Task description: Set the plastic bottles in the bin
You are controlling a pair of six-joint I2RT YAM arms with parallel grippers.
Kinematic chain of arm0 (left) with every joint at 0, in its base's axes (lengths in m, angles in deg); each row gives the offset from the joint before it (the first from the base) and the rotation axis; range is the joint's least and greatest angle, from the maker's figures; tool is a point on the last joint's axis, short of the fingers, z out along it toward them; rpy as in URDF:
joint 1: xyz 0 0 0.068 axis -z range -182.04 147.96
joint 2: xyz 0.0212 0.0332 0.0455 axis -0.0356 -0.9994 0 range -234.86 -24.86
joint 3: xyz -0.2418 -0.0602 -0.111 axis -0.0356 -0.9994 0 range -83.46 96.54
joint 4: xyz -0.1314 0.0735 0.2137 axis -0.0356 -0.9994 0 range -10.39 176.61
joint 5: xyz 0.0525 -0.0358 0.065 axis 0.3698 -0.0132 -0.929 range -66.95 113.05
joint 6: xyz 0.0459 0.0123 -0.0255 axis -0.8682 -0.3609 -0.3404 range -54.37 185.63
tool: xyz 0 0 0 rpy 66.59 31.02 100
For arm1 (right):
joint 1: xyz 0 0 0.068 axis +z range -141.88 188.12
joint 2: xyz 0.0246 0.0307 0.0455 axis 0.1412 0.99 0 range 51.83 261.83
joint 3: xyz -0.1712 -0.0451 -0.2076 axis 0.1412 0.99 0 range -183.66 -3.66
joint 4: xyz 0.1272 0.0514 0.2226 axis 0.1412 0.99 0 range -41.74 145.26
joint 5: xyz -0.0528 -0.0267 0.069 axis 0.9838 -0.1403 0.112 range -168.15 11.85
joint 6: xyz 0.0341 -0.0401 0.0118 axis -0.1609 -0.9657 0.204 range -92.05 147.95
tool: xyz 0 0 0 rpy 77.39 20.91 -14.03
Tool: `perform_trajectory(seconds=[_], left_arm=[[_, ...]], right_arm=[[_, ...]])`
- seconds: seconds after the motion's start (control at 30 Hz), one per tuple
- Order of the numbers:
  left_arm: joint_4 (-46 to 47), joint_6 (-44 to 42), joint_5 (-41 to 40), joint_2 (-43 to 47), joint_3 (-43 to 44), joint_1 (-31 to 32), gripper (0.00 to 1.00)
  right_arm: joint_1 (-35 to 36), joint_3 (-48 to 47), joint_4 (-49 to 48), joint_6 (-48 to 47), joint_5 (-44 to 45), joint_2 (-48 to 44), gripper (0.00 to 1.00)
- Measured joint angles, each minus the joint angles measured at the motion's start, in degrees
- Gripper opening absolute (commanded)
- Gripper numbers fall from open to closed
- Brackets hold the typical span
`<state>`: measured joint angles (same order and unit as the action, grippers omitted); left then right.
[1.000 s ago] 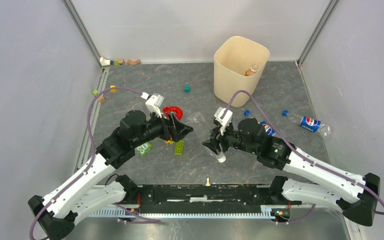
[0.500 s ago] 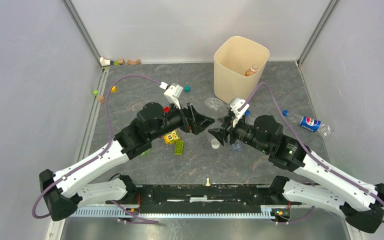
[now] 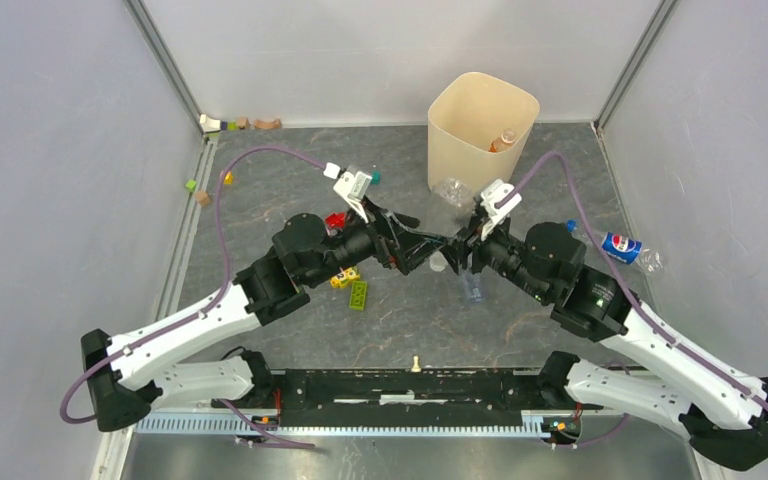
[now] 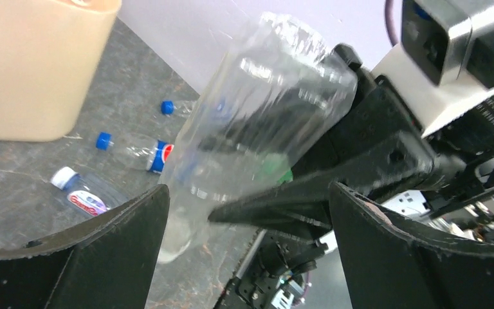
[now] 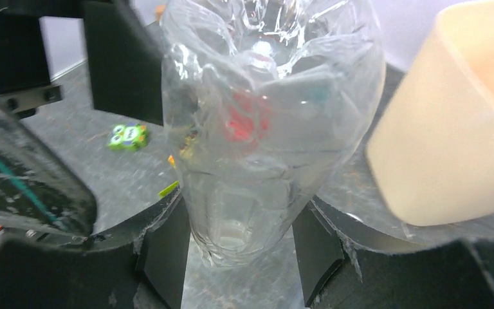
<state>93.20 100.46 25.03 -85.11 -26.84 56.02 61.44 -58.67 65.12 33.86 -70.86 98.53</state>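
My right gripper point(image 3: 457, 250) is shut on a clear crumpled plastic bottle point(image 3: 451, 195), held above the table and tilted up toward the bin point(image 3: 482, 130). In the right wrist view the bottle point(image 5: 264, 122) fills the gap between the fingers point(image 5: 167, 251). My left gripper point(image 3: 422, 250) is open; in its wrist view its jaws stand wide on either side of the bottle point(image 4: 257, 122) and a right finger, not touching. The cream-beige bin holds an orange-tinted bottle point(image 3: 503, 140). A Pepsi bottle point(image 3: 615, 247) lies at the right, and another bottle point(image 3: 472, 288) lies under my right gripper.
Toy bricks point(image 3: 359, 293) and a red ring point(image 3: 336, 220) lie under the left arm. Small toys point(image 3: 235, 124) sit in the back left corner. A blue cap point(image 3: 571, 226) is on the Pepsi bottle. Walls close in on three sides.
Both arms have moved away from the bases and to the right, toward the bin. The right gripper has lifted the clear bottle, and the left gripper has come up close around it.
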Motion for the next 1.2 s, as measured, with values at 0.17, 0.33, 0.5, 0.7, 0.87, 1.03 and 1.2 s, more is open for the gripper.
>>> perform_trajectory(seconds=[0.17, 0.33, 0.5, 0.7, 0.87, 1.03, 1.2], left_arm=[[1.2, -3.0, -4.0, 4.2, -2.9, 0.3, 1.0], [0.7, -5.2, -8.2, 5.9, -6.6, 0.3, 1.0], [-4.2, -6.4, -11.7, 5.8, -7.8, 0.3, 1.0], [-13.6, -7.8, -17.8, 8.2, -8.2, 0.3, 1.0], [-18.7, -8.0, -20.5, 10.2, -8.3, 0.3, 1.0], [-25.6, -8.8, -22.7, 10.6, -8.1, 0.3, 1.0], [-33.7, -8.7, -23.3, 11.4, -6.4, 0.3, 1.0]], right_arm=[[-1.6, -9.3, -1.0, -4.1, 9.7, 4.8, 0.47], [-5.8, -19.5, -8.4, -10.1, 18.5, 11.5, 0.46], [-18.1, -30.0, -11.8, -12.0, 18.6, 23.1, 0.45], [-33.4, -39.8, -11.0, -8.0, 9.7, 40.3, 0.61], [-40.6, -46.0, -5.6, -3.8, 1.1, 50.9, 0.97], [-42.6, -46.9, -1.2, -2.2, -4.9, 52.3, 0.98], [-43.4, -44.8, 0.7, -2.3, -7.3, 47.9, 0.98]])
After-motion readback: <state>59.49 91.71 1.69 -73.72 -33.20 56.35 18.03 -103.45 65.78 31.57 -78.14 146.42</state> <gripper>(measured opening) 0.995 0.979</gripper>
